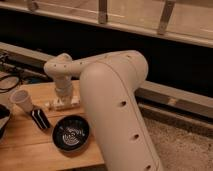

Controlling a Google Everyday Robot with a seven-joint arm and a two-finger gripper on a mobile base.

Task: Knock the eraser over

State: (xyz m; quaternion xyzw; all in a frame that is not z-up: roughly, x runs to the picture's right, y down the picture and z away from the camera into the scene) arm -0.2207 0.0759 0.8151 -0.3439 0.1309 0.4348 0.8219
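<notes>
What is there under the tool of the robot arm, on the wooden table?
The tool, shut, sits low over the table, behind the black bowl and to the right of the white cup. Whatever stands directly under it is covered by the tool itself.

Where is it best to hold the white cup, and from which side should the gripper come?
Probably by its rim, from above: the cup stands upright with its mouth open, so its wall can be pinched. The eraser lies close at its front right, crowding a side approach. The gripper, shut, is over the table, to the right of the cup in the view.
</notes>
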